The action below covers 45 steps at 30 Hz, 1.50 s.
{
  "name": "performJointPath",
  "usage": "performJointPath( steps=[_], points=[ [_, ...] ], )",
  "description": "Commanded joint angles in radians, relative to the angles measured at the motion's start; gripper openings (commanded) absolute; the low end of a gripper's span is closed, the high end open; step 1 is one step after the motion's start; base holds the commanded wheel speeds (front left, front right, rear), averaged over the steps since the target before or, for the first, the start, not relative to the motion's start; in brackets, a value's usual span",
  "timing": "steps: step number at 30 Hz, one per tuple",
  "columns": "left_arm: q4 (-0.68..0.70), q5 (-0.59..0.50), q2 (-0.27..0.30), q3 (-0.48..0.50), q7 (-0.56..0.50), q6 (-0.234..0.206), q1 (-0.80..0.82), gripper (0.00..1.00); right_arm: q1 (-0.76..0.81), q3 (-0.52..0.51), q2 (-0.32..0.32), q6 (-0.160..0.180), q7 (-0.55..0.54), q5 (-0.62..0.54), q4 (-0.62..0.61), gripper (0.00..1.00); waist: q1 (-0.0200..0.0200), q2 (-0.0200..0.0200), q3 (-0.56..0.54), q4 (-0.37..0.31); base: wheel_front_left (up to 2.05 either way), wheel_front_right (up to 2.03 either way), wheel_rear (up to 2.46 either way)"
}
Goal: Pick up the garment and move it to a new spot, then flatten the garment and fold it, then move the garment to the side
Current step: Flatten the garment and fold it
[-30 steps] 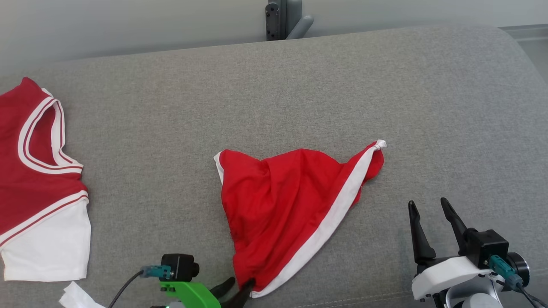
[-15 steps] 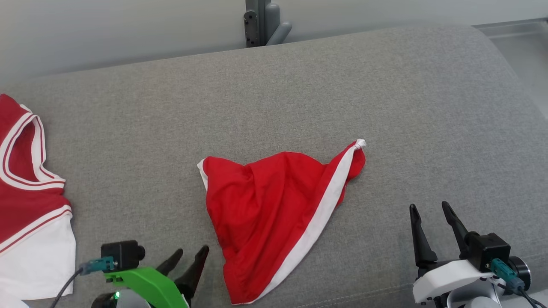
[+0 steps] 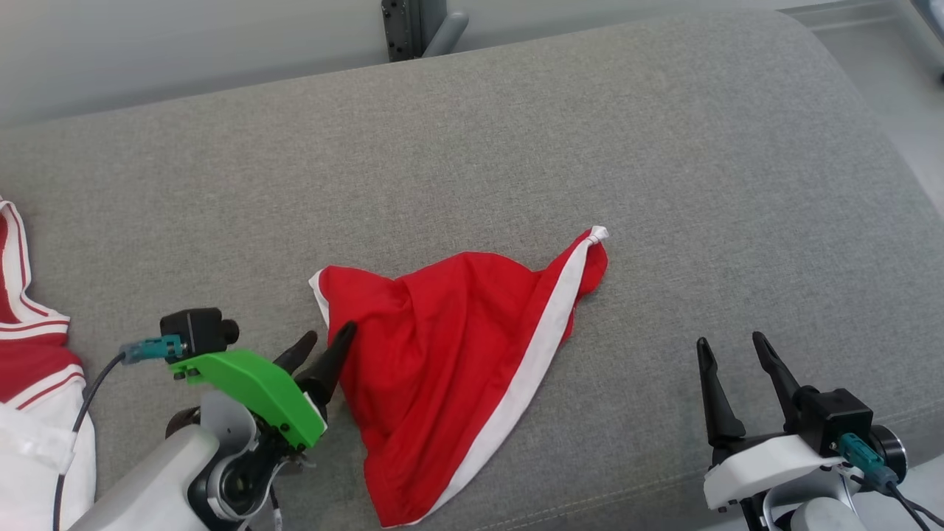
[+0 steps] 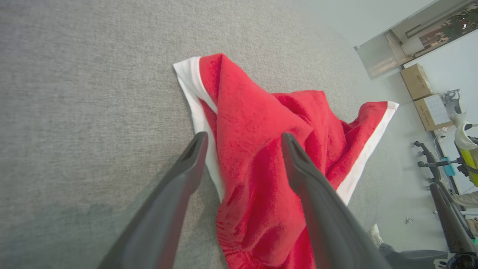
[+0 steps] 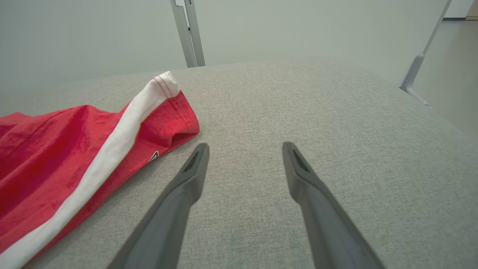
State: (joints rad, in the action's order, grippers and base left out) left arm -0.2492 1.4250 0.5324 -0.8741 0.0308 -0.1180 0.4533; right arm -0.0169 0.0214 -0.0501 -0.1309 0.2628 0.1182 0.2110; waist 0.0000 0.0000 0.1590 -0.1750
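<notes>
Lying crumpled, red garment (image 3: 442, 354), left gripper (image 3: 329, 332) released, jaws spread over its white-trimmed left edge

The grey upholstered cushion (image 3: 516, 147) runs under and well beyond both claws. Well off to the outer side of your left claw (image 3: 329, 332) lies a red jersey (image 3: 33, 365) with white striped trim and a white lower panel, cut off by the edge of the head view. Straight ahead of that claw, past the cushion's far edge, a grey metal post (image 3: 402, 29) stands against the pale wall. Ahead and to the outer side of your right claw (image 3: 730, 340), an angled grey bracket (image 5: 412, 74) meets the floor. In the left wrist view, far beyond the fingers on their right, you have two cardboard boxes (image 4: 418, 80) stacked by a wall and what looks like an office chair base (image 4: 429, 160), too small to tell for sure.
</notes>
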Motion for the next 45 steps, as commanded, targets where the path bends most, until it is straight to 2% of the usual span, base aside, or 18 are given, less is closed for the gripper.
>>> performJointPath(
  steps=[1, 3, 9, 10, 11, 13, 15, 19, 27, 34, 35, 36, 37, 39, 41, 45],
  points=[
    [-0.022, 0.017, -0.020, 0.005, -0.021, 0.039, 0.031, 1.00, -0.014, 0.000, -0.001, 0.000, 0.003, -0.002, -0.003, 1.00, 0.0000, 0.0000, 0.020, -0.013, 0.00, 0.00, 0.00],
    [-0.066, 0.042, -0.030, 0.009, -0.054, 0.073, 0.054, 1.00, -0.019, 0.001, -0.001, 0.000, 0.003, 0.001, -0.002, 1.00, 0.0000, 0.0000, 0.032, -0.019, 0.00, 0.00, 0.00],
    [-0.216, 0.031, -0.070, -0.009, -0.110, 0.115, 0.133, 1.00, -0.043, 0.014, -0.001, 0.000, 0.003, 0.011, -0.001, 1.00, 0.0000, 0.0000, 0.068, -0.039, 0.00, 0.00, 0.00],
    [-0.240, 0.029, -0.076, -0.011, -0.114, 0.126, 0.145, 0.98, -0.047, 0.016, -0.001, 0.000, 0.003, 0.012, 0.000, 1.00, 0.0000, 0.0000, 0.072, -0.042, 0.00, 0.00, 0.00],
    [-0.262, 0.031, -0.083, -0.011, -0.119, 0.141, 0.157, 0.00, -0.050, 0.018, -0.001, 0.000, 0.003, 0.013, 0.001, 1.00, 0.0000, 0.0000, 0.076, -0.045, 0.00, 0.00, 0.00],
    [-0.287, 0.012, -0.096, -0.009, -0.093, 0.184, 0.191, 0.00, -0.058, 0.019, -0.001, 0.000, 0.003, 0.015, 0.002, 1.00, 0.0000, 0.0000, 0.083, -0.050, 0.00, 0.00, 0.00],
    [-0.302, 0.011, -0.102, 0.004, -0.069, 0.198, 0.204, 0.00, -0.058, 0.016, -0.001, 0.000, 0.003, 0.017, 0.003, 1.00, 0.0000, 0.0000, 0.084, -0.051, 0.00, 0.00, 0.00],
    [-0.353, -0.056, -0.102, -0.002, 0.009, 0.230, 0.251, 0.00, -0.059, 0.012, -0.001, 0.000, 0.003, 0.022, 0.005, 1.00, 0.0000, 0.0000, 0.086, -0.053, 0.00, 0.00, 0.00],
    [-0.473, -0.181, -0.095, -0.008, 0.160, 0.243, 0.369, 0.00, -0.067, 0.017, -0.001, 0.000, 0.003, 0.022, 0.005, 1.00, 0.0000, 0.0000, 0.090, -0.060, 0.00, 0.00, 0.00],
    [-0.600, -0.240, -0.128, -0.027, 0.206, 0.240, 0.395, 0.00, -0.059, 0.024, -0.001, 0.000, 0.003, 0.011, 0.010, 1.00, 0.0000, 0.0000, 0.087, -0.064, 0.00, 0.00, 0.00],
    [-0.621, -0.247, -0.135, -0.032, 0.209, 0.239, 0.389, 0.21, -0.059, 0.023, -0.001, 0.000, 0.003, 0.011, 0.012, 1.00, 0.0000, 0.0000, 0.086, -0.065, 0.00, 0.00, 0.00],
    [-0.636, -0.253, -0.141, -0.036, 0.211, 0.240, 0.384, 0.87, -0.059, 0.024, -0.001, 0.000, 0.003, 0.010, 0.013, 1.00, 0.0000, 0.0000, 0.085, -0.065, 0.00, 0.00, 0.00],
    [-0.653, -0.260, -0.148, -0.037, 0.217, 0.241, 0.380, 1.00, -0.059, 0.025, -0.001, 0.000, 0.003, 0.008, 0.014, 1.00, 0.0000, 0.0000, 0.084, -0.065, 0.00, 0.00, 0.00],
    [-0.678, -0.286, -0.158, -0.040, 0.227, 0.240, 0.379, 1.00, -0.056, 0.018, -0.001, 0.000, 0.003, 0.006, 0.012, 1.00, 0.0000, 0.0000, 0.081, -0.060, 0.00, 0.00, 0.00],
    [-0.692, -0.310, -0.167, -0.028, 0.233, 0.219, 0.379, 1.00, -0.048, 0.010, -0.001, 0.000, 0.003, 0.002, 0.010, 1.00, 0.0000, 0.0000, 0.075, -0.051, 0.00, 0.00, 0.00],
    [-0.611, -0.437, -0.168, 0.090, 0.235, 0.131, 0.355, 1.00, -0.029, -0.030, -0.001, 0.000, 0.003, -0.007, -0.002, 1.00, 0.0000, 0.0000, 0.053, -0.017, 0.00, 0.00, 0.00]
  ],
)
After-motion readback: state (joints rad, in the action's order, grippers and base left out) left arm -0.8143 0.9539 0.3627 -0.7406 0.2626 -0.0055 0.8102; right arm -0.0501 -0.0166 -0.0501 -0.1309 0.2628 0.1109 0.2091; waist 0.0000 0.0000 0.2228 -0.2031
